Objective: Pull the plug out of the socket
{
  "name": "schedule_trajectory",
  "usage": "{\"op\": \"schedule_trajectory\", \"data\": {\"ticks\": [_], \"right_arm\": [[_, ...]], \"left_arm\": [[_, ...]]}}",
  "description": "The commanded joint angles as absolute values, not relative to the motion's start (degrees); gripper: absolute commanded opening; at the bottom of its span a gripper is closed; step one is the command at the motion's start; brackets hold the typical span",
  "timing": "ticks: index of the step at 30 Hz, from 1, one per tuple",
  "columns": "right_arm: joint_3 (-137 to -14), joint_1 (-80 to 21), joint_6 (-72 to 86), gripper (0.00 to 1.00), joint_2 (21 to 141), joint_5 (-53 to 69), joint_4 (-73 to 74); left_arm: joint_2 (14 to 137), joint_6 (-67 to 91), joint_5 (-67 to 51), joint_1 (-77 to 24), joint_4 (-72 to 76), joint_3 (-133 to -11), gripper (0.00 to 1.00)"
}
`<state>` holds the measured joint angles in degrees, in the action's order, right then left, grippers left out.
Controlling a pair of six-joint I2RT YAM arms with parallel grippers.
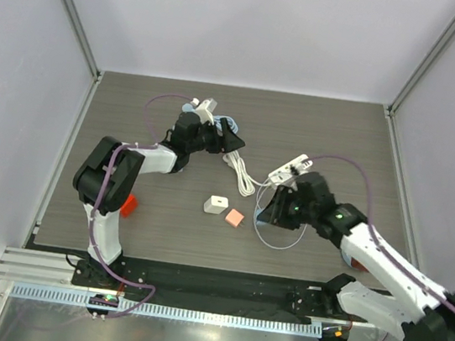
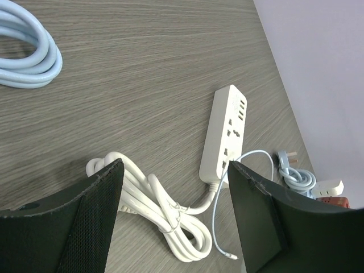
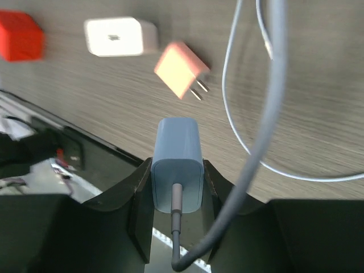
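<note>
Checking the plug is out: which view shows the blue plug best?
Right wrist: the blue plug sits clamped in the right gripper, no socket around it. The top view shows only part of it at that gripper's fingertips; the left wrist shows the power strip without it.

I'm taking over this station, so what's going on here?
The right tool is shut on a light blue plug and holds it in the air, away from the white strip. No plug shows in the strip's sockets, so the plug looks to be out. The left tool is open above the strip's coiled cord and holds nothing.
</note>
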<state>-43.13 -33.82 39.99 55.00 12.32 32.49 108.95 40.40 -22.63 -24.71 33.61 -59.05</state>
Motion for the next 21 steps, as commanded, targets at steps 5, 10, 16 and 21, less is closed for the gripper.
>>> {"op": "schedule_trajectory", "data": {"ticks": [5, 10, 16, 21], "right_arm": [[-44.19, -46.3, 47.11, 0.02, 76.35, 3.52, 18.72], [-48.6, -49.83, 45.97, 0.07, 86.21, 3.34, 18.54], [-49.04, -49.92, 45.79, 0.48, 86.4, 2.72, 18.54], [-48.69, -49.92, 45.97, 0.8, 83.07, 2.2, 20.29]], "left_arm": [[109.42, 40.52, -23.55, -24.61, 36.47, -59.06, 0.74], [109.42, 40.34, -23.55, -24.52, 36.39, -59.15, 0.74], [110.04, 40.87, -24.52, -24.26, 36.65, -59.59, 0.74], [110.04, 41.13, -25.05, -24.0, 37.09, -59.41, 0.74]]}}
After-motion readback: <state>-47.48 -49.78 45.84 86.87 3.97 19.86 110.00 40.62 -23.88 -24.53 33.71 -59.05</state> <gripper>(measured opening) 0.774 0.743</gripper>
